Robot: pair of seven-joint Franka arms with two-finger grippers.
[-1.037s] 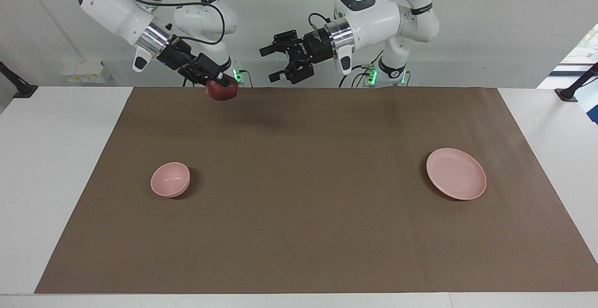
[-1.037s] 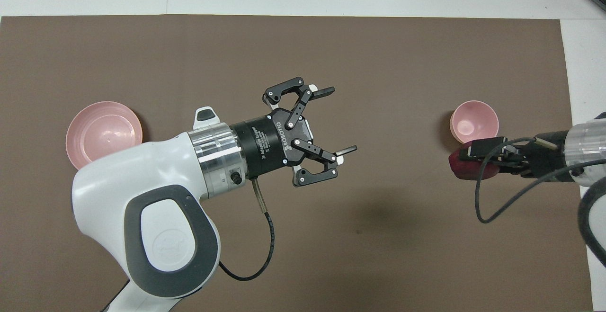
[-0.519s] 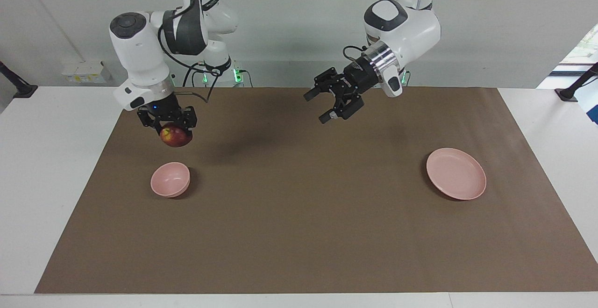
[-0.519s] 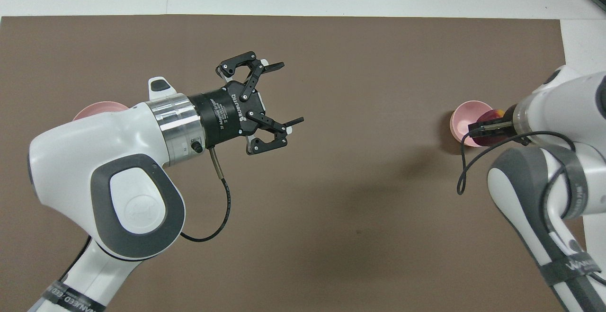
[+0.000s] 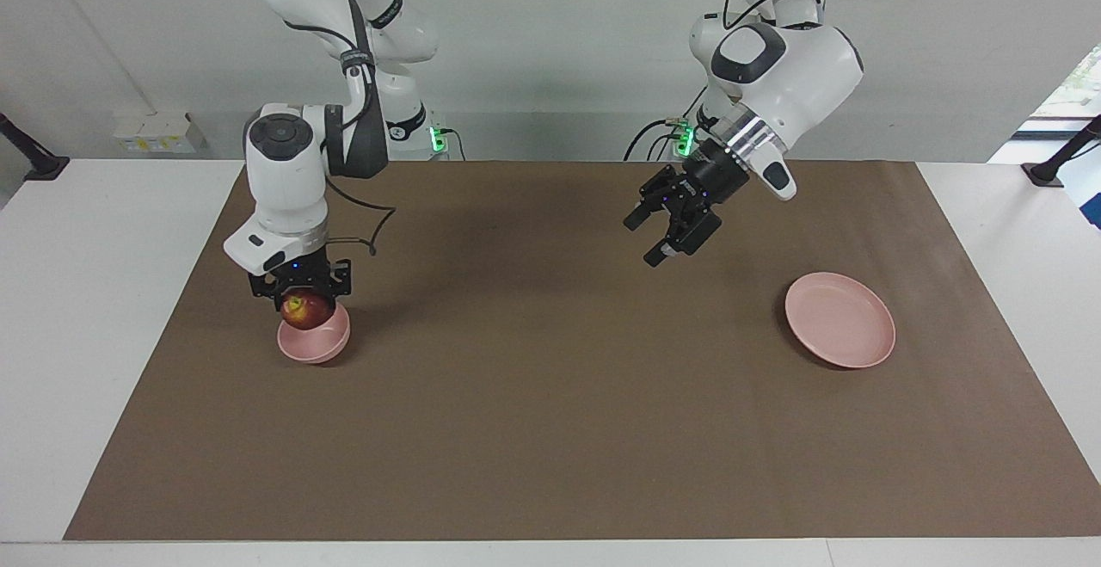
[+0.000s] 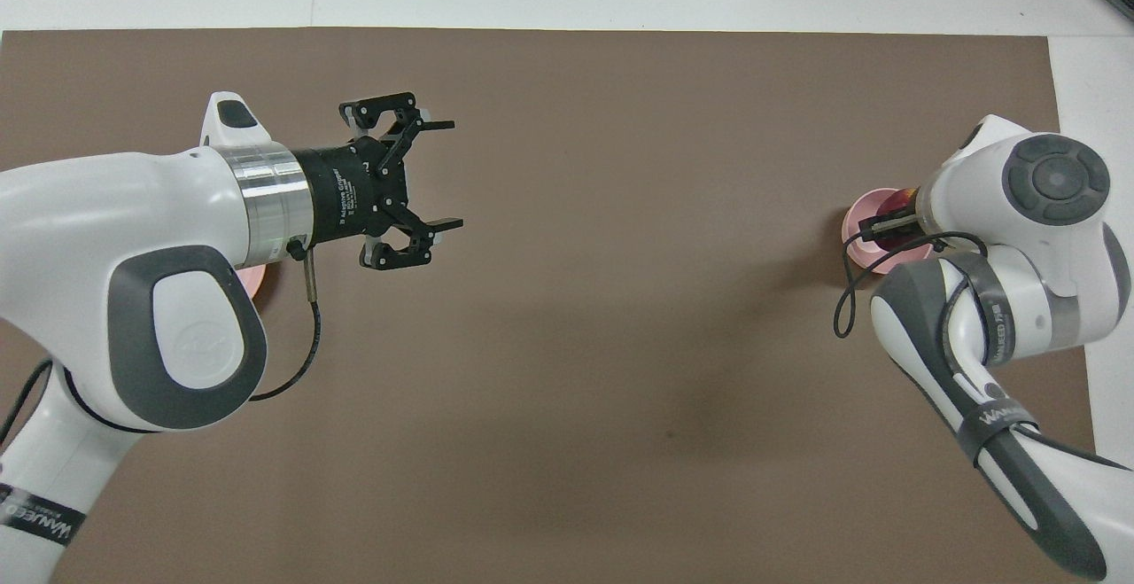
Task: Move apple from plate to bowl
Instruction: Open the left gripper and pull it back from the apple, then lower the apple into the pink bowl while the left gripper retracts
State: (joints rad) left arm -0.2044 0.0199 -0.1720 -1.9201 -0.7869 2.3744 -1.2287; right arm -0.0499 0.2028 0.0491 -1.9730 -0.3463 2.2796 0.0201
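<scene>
The dark red apple [image 5: 306, 311] with a yellowish patch hangs right at the mouth of the small pink bowl [image 5: 320, 347], and my right gripper [image 5: 303, 305] is shut on it from above. In the overhead view my right wrist covers the right edge of the bowl [image 6: 861, 254], and only a sliver of the apple [image 6: 898, 203] shows. The flat pink plate [image 5: 839, 319] lies bare toward the left arm's end of the table. My left gripper [image 5: 642, 241] hangs open and holds nothing, above the mat between the table's middle and the plate. Seen from overhead, this gripper [image 6: 447, 174] stands clear, while my left arm hides nearly all of the plate [image 6: 253, 279].
A brown mat [image 5: 550, 429] covers most of the white table [image 5: 95, 309]. Only the bowl and the plate stand on it. A black cable loops from each wrist.
My right arm has swung the apple away from its base and down onto the bowl's mouth. My left gripper, still open, has drifted toward the plate and lower.
</scene>
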